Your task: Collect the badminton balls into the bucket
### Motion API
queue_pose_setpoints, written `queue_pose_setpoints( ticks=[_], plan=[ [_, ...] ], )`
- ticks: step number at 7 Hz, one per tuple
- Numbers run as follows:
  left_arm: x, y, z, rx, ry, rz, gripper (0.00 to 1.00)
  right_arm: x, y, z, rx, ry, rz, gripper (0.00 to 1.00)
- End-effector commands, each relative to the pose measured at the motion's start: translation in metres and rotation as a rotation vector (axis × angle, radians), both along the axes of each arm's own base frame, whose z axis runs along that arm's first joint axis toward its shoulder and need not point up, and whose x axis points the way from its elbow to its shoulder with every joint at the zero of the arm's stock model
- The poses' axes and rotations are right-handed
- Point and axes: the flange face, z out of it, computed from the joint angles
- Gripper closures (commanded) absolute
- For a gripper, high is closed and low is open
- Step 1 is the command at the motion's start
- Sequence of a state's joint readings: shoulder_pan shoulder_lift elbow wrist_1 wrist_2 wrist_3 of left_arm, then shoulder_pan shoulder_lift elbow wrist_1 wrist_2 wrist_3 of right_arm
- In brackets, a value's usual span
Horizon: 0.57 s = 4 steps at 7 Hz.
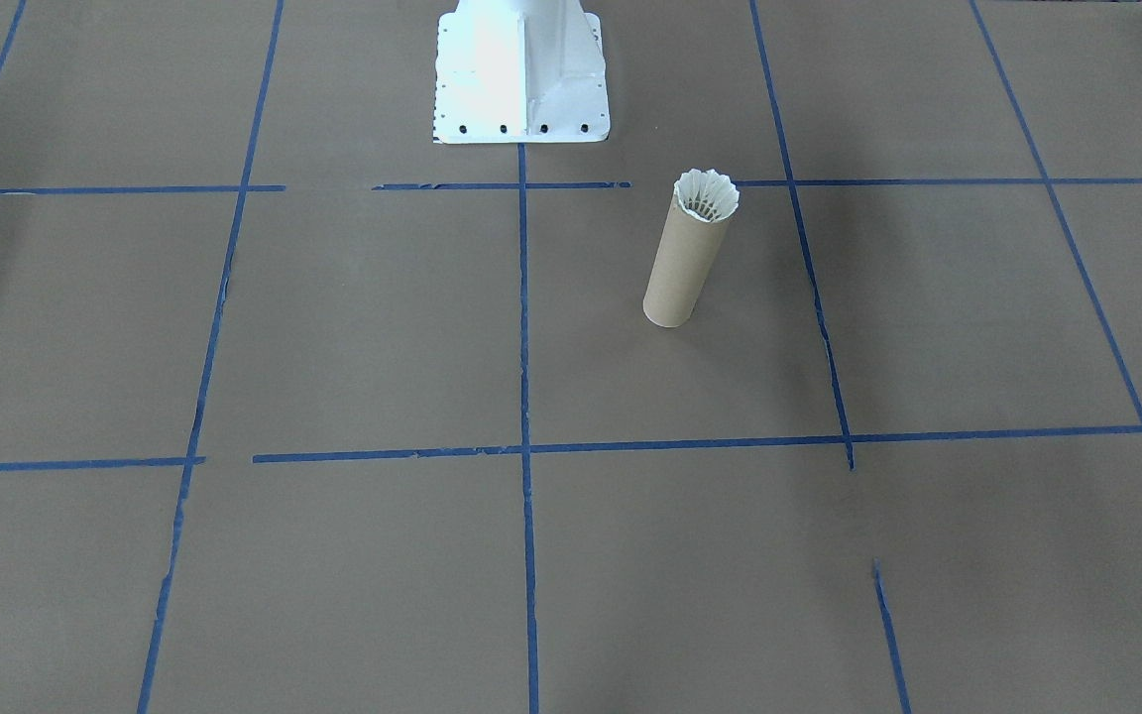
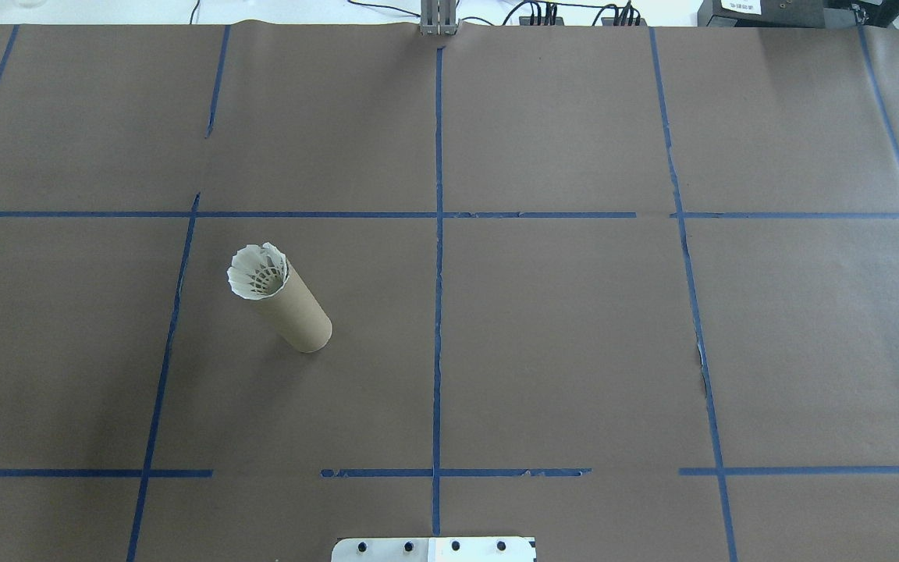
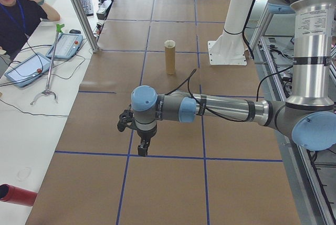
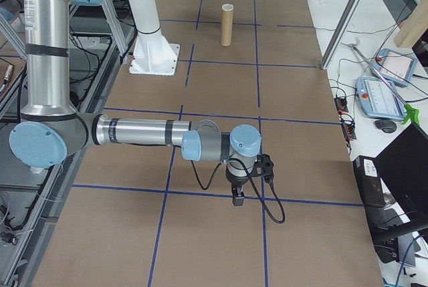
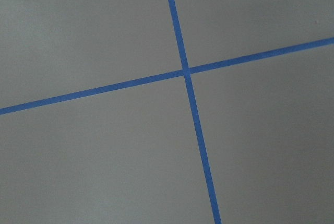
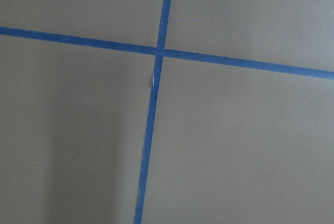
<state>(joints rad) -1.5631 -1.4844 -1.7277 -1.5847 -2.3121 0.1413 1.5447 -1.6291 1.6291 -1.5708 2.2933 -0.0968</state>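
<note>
The bucket [image 2: 293, 306] stands upright on the brown-papered bench [image 2: 574, 343], a slim cardboard tube inside one square of the blue tape grid [image 2: 438, 234]. In the overhead view it sits at about nine o'clock from the bench's middle, on the robot's left half. In the front-facing view it stands at about five o'clock from the white metal base [image 1: 521, 74], near it but apart.

The badminton ball [image 2: 258, 272] is lodged in the mouth of the bucket. Its white feather skirt flares out over the rim, and its ribbed inside faces upward. The cork tip is hidden inside the tube.

Neither arm appears in the overhead or front-facing views. The left claw [image 3: 142, 149] shows only in the left side view. It points down close over a blue tape line, well apart from the bucket [image 3: 170, 57]. Whether it is open or closed cannot be told, and nothing can be seen in it. The right claw [image 4: 237, 197] shows only in the right side view. It likewise points down near a tape line, far from the bucket [image 4: 227, 25], and its opening cannot be told either.

Both wrist views show only brown paper and crossing blue tape.

A person [image 3: 18, 12] sits at the side table at ten o'clock in the left side view, beside two tablets [image 3: 29, 70].
</note>
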Motion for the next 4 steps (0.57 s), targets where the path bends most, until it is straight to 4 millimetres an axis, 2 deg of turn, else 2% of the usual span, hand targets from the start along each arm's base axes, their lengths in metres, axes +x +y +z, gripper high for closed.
queue_pose_setpoints(
  ticks=[1, 3, 4],
  plan=[
    [0.0007, 0.0039, 0.0044, 0.000, 0.059, -0.004, 0.00, 0.0000, 0.0000, 0.0000, 0.000, 0.000, 0.000, 0.00],
    [0.0002, 0.0015, -0.0008, 0.017, 0.051, 0.002, 0.00, 0.0000, 0.0000, 0.0000, 0.000, 0.000, 0.000, 0.00],
    [-0.0002, 0.0060, 0.0045, -0.001, 0.056, -0.006, 0.00, 0.0000, 0.0000, 0.0000, 0.000, 0.000, 0.000, 0.00]
  ],
)
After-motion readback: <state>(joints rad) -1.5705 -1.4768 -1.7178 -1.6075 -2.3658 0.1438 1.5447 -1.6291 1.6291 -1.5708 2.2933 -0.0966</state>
